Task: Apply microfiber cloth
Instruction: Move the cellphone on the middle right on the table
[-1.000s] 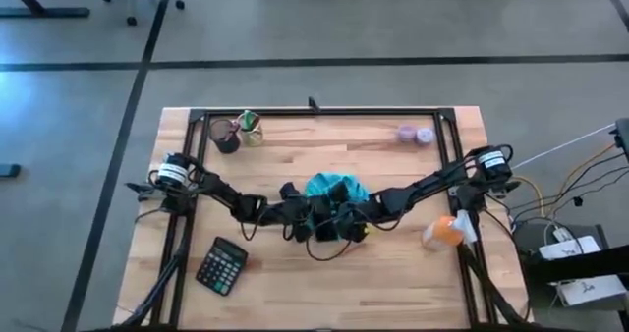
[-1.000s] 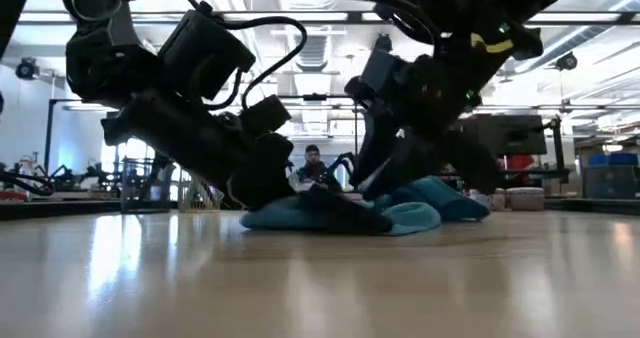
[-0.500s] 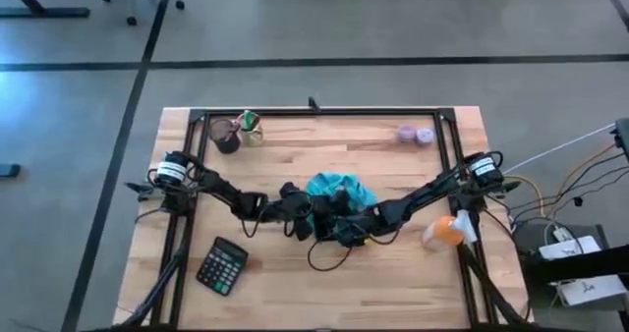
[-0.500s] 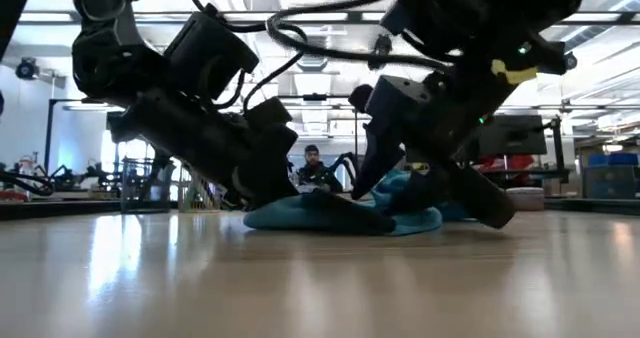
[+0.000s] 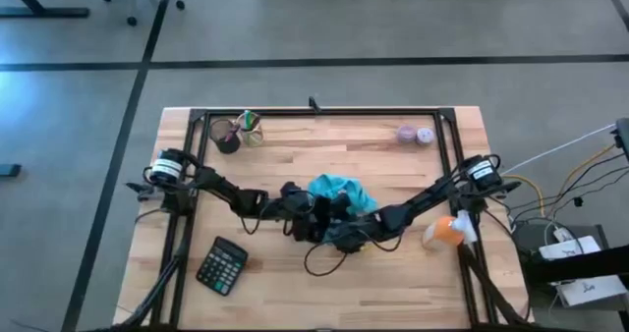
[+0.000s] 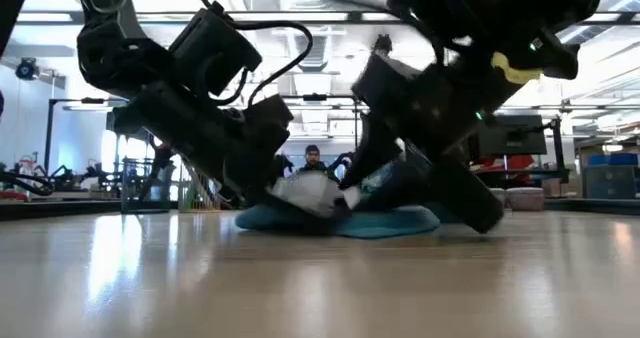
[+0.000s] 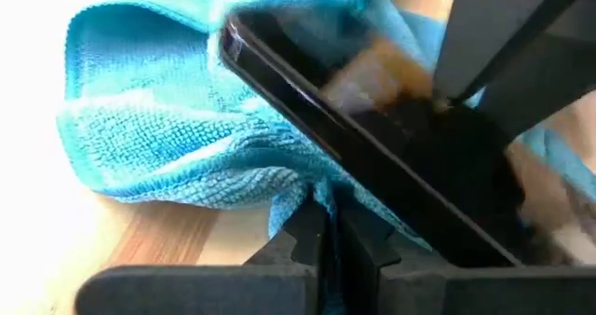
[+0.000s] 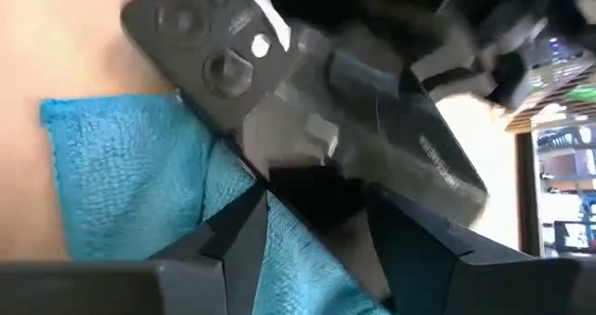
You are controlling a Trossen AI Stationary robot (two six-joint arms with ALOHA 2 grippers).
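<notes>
From above, both arms reach in to the middle of the wooden counter (image 5: 295, 155), where the microfiber cloth (image 5: 339, 191) lies bunched; the left pincer (image 5: 307, 217) and the right pincer (image 5: 346, 229) meet at the cloth's near edge, too dark and close together there to tell their fingers. A black calculator (image 5: 222, 265) lies near the counter's front left, an orange bottle (image 5: 444, 232) stands at the right edge, and cups (image 5: 236, 131) stand at the back left. At counter height, the cloth (image 6: 385, 223) lies flat under both arms, with a pale object held tilted just above it. The left wrist view shows the left pincer (image 7: 331, 224) pinched closed on a fold of the cloth (image 7: 158, 138), beside a tilted black phone (image 7: 372, 166). The right wrist view shows the right pincer (image 8: 312, 208) spread open around the phone (image 8: 307, 101), over the cloth (image 8: 130, 175).
</notes>
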